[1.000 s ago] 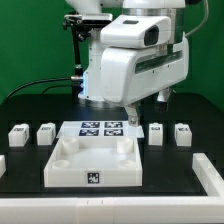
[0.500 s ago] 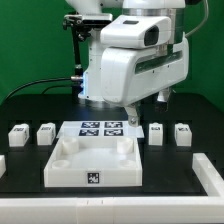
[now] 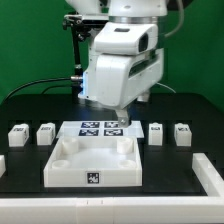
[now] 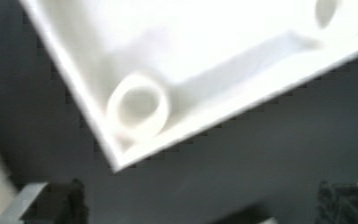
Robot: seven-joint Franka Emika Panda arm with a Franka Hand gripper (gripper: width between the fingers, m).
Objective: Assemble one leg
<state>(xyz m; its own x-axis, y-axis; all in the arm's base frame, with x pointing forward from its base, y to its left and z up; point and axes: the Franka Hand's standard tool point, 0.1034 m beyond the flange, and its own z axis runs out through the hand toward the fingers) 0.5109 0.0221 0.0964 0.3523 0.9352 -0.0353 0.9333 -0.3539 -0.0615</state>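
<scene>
Nearest leg point(image 3: 156, 132): stood on the dark table point(image 3: 30, 105) at 3 o'clock of the claw point(image 3: 119, 121) in the exterior view, near it but clearly apart, tag facing the camera.
Other legs: second leg point(image 3: 182, 132) farther out at 3 o'clock; third leg point(image 3: 46, 132) and fourth leg point(image 3: 18, 133) at 9 o'clock, all in one row and well apart from the claw.
Claw: spread wide in the wrist view, fingers point(image 4: 30, 200) at opposite edges with only dark table between them; pinched nothing.
Arm: reached in from 12 o'clock, bulky white wrist tilted, claw pointed down over the 3 o'clock end of the marker board point(image 3: 92, 127), just behind the panel's far rim.
Panel point(image 3: 70, 172): lay flat at 6 o'clock of the claw, shaped like a shallow tray with raised corners, tag on the near wall; bare white floor inside.
Corner hole point(image 4: 137, 105): round, set in a raised corner of the panel, seen close in the wrist view.
</scene>
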